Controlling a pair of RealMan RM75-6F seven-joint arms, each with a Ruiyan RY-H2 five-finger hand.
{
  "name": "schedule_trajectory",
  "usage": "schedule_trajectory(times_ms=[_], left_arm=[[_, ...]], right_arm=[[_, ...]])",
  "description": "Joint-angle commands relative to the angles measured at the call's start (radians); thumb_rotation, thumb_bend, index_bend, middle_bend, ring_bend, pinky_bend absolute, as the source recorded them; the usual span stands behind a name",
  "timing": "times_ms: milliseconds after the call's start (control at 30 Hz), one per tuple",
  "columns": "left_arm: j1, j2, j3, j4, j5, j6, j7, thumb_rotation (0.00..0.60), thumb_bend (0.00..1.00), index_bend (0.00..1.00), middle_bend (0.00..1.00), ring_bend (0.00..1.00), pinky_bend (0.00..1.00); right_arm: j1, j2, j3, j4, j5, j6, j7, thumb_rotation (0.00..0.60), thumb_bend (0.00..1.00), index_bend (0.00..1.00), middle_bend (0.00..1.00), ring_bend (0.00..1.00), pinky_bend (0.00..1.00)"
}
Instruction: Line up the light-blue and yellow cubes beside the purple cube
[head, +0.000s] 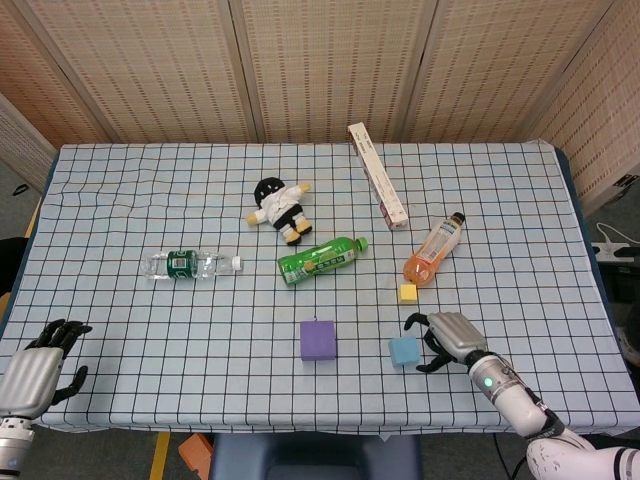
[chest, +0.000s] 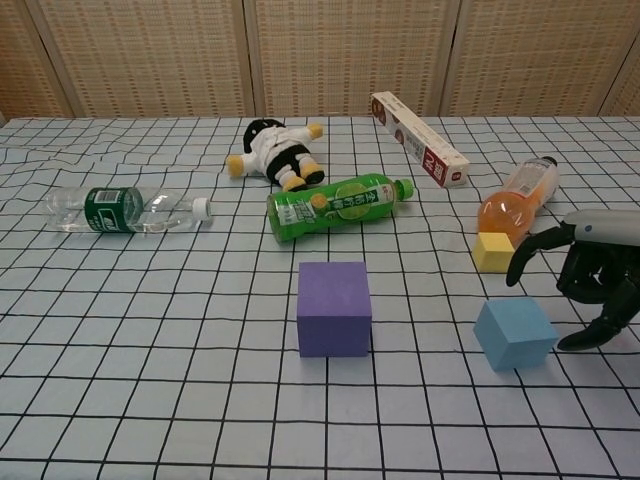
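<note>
The purple cube (head: 319, 339) (chest: 334, 308) stands near the table's front middle. To its right lies the light-blue cube (head: 404, 351) (chest: 514, 334), turned a little askew. The small yellow cube (head: 407, 293) (chest: 493, 252) sits farther back, touching the orange bottle. My right hand (head: 450, 336) (chest: 588, 275) hovers just right of the light-blue cube, fingers apart and curved, holding nothing. A small gap shows between it and the cube. My left hand (head: 40, 366) hovers at the front left corner, fingers spread and empty; the chest view does not show it.
An orange drink bottle (head: 434, 249) (chest: 518, 200) lies behind the yellow cube. A green bottle (head: 320, 259), a clear water bottle (head: 190, 265), a panda doll (head: 281, 209) and a long box (head: 376, 187) lie across the middle and back of the checked cloth (head: 150, 320).
</note>
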Motion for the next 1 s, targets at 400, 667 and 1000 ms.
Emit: schedule_trajectory(times_ms=[400, 667, 1000], left_arm=[[0.004, 0.003, -0.007, 0.003, -0.014, 0.004, -0.012, 0.600, 0.42, 0.23, 0.17, 0.10, 0.38], [0.004, 0.006, -0.007, -0.004, -0.021, 0.001, -0.008, 0.600, 0.42, 0.23, 0.17, 0.10, 0.39], [0.003, 0.006, -0.008, -0.004, -0.026, -0.003, -0.008, 0.600, 0.42, 0.23, 0.17, 0.10, 0.39]], right_arm=[[0.028, -0.036, -0.023, 0.043, 0.012, -0.025, 0.016, 0.600, 0.00, 0.33, 0.89, 0.78, 1.00], [0.030, -0.048, -0.038, 0.055, 0.015, 0.006, -0.011, 0.600, 0.00, 0.36, 0.89, 0.78, 1.00], [0.037, -0.072, -0.048, 0.081, 0.045, 0.031, -0.044, 0.600, 0.00, 0.44, 0.90, 0.79, 1.00]])
